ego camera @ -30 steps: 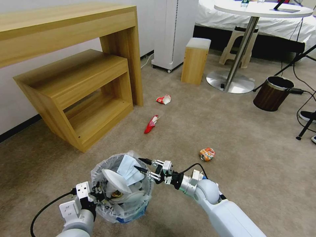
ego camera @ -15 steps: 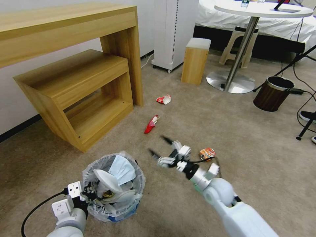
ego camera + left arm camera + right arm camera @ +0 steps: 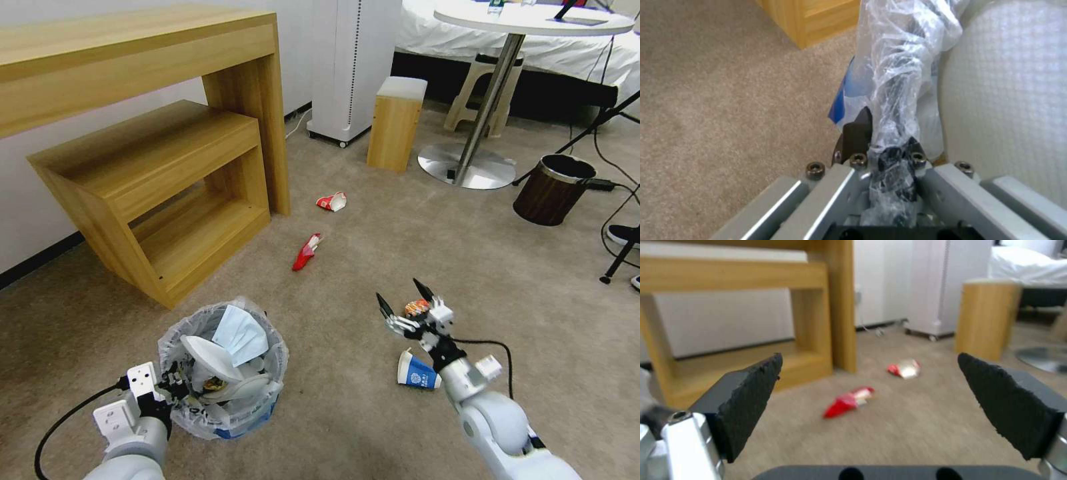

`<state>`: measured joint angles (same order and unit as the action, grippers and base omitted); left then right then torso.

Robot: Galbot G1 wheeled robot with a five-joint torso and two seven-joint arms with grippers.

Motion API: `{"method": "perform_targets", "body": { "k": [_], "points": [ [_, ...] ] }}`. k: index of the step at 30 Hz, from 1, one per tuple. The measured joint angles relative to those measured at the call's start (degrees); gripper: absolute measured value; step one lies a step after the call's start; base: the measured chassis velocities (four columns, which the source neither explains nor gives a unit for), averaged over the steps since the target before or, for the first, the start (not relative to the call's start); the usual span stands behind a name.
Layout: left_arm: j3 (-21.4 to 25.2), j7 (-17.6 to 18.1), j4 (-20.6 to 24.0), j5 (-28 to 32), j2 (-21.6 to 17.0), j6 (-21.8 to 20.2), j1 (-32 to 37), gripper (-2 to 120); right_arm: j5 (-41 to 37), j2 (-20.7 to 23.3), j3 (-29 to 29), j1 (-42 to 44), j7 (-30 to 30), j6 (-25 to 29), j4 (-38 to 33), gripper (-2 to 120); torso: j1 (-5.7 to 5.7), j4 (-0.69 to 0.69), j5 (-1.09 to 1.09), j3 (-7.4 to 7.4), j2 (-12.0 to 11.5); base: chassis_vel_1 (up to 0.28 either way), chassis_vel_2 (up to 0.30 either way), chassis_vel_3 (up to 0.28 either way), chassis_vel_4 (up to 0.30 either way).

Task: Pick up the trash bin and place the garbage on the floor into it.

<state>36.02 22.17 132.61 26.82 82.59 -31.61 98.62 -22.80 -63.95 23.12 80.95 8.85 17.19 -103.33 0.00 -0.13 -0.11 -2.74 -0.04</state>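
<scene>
The trash bin (image 3: 223, 373), lined with a crinkled clear bag, holds white slippers and a blue face mask. My left gripper (image 3: 175, 388) is shut on its near rim; in the left wrist view the left gripper (image 3: 882, 133) pinches the bag-covered rim (image 3: 896, 83). My right gripper (image 3: 405, 301) hangs open over the beige carpet, just in front of an orange wrapper (image 3: 417, 307). A blue-white paper cup (image 3: 417, 372) lies under the right forearm. Farther off lie a red wrapper (image 3: 307, 252) and a red-white cup (image 3: 332, 201). Between the right gripper's (image 3: 869, 361) open fingers I see the red wrapper (image 3: 846, 401) and cup (image 3: 905, 368).
A wooden desk with a lower shelf unit (image 3: 153, 180) stands at the left. A dark brown bin with a metal rim (image 3: 552, 189) sits at the right near cables and a tripod leg. A round table base (image 3: 467, 165) and small stool (image 3: 397, 123) stand farther back.
My right gripper has swung from above the bin to the right, reaching the orange wrapper. The blue-white cup now shows on the carpet. The bin and left gripper shifted slightly left.
</scene>
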Motion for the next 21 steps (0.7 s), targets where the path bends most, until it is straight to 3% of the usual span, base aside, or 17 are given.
{"method": "perform_targets", "body": {
  "k": [4, 12, 19, 21],
  "points": [
    [-0.25, -0.21, -0.02, -0.29, -0.02, 0.33, 0.15, 0, 1.86, 0.17, 0.5, 1.68, -2.82, -1.02, -0.67, 100, 0.0, 0.0, 0.0, 0.0, 0.0, 0.0, 0.0, 0.0, 0.0],
    [0.22, -0.42, 0.95, -0.33, -0.06, 0.72, 1.01, 0, 5.57, 3.72, -0.14, 3.97, -12.2, -12.37, -5.51, 100, 0.0, 0.0, 0.0, 0.0, 0.0, 0.0, 0.0, 0.0, 0.0],
    [0.86, -0.6, 1.08, 0.03, -0.05, 1.09, 1.15, 0, 5.88, 9.42, 0.47, 2.92, -11.28, -16.73, -6.04, 100, 0.0, 0.01, 0.0, 0.0, 0.0, 0.0, 0.0, 0.0, 0.0],
    [1.2, -0.63, 1.09, 0.16, -0.09, 1.28, 1.13, 0, 5.89, 11.8, 1.09, 2.54, -11.06, -21.88, -5.92, 100, 0.0, 0.01, -0.01, 0.0, 0.0, 0.0, 0.0, 0.0, 0.0]
  ]
}}
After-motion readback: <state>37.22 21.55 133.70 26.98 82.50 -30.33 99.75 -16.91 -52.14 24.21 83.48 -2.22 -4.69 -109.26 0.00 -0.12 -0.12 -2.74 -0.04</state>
